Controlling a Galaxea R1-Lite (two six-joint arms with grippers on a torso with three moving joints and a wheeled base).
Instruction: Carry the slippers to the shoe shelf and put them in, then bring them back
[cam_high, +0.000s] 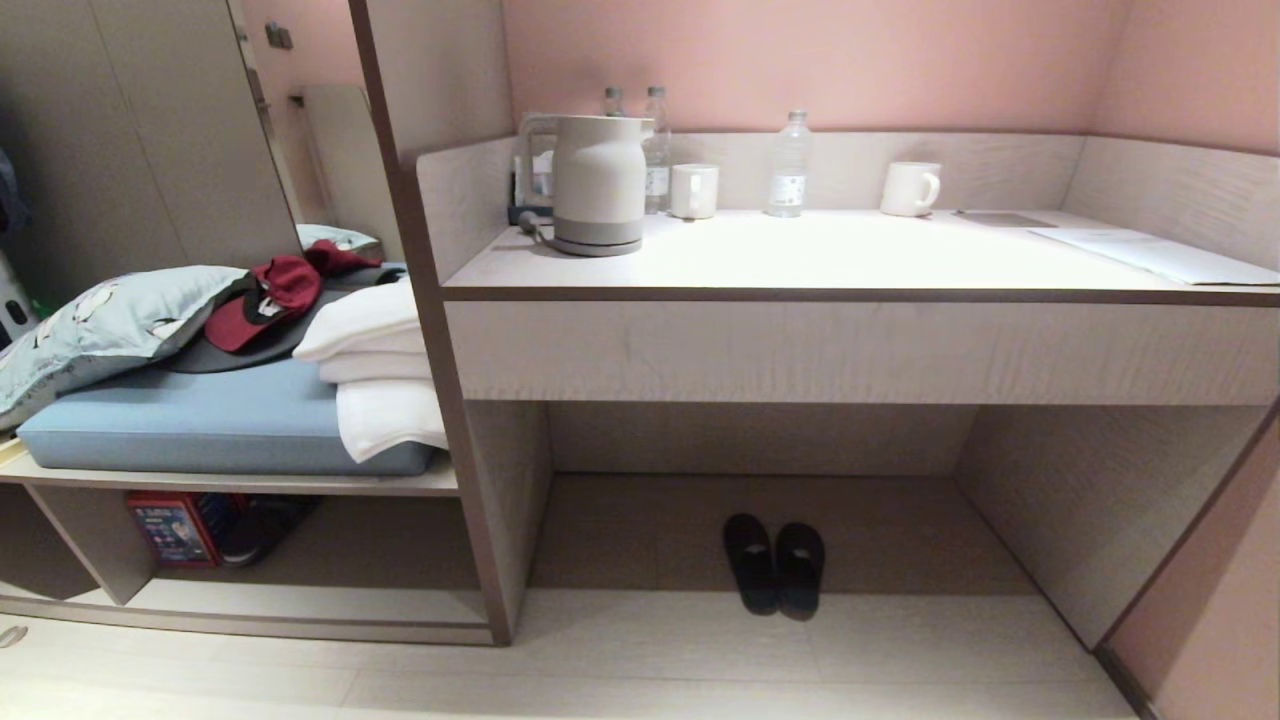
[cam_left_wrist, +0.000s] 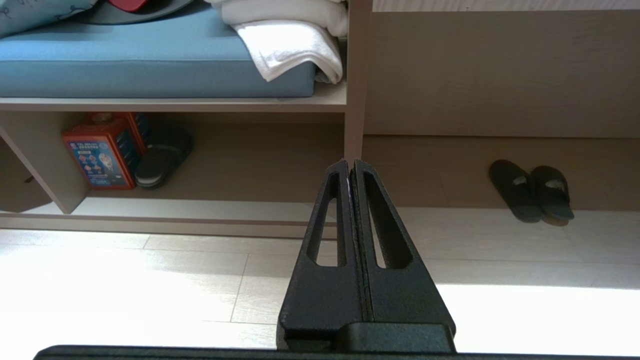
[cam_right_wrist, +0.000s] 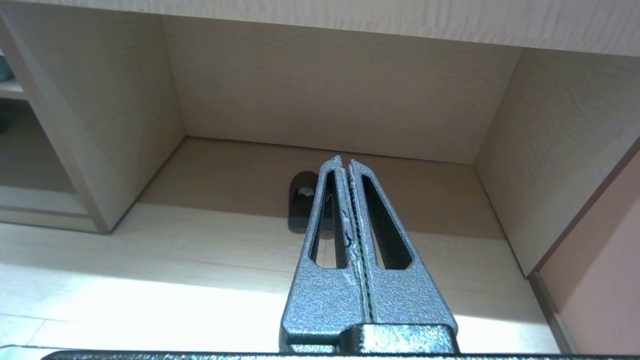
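you see the slippers (cam_high: 774, 564) lying side by side, touching, on the floor at the front edge of the alcove under the desk (cam_high: 860, 262). the shoe shelf (cam_high: 300, 560) stands to the left, below the blue cushion (cam_high: 190, 415). left gripper (cam_left_wrist: 350, 164) and right gripper (cam_right_wrist: 344, 161) both have their jaws pressed together, holding nothing.

slippers (cam_right_wrist: 302, 202) | half hidden behind right hand (cam_right_wrist: 345, 161)

The slippers (cam_high: 774, 563), a dark pair, lie flat side by side on the floor under the desk; the shoe shelf (cam_high: 300, 610) stands low at left.
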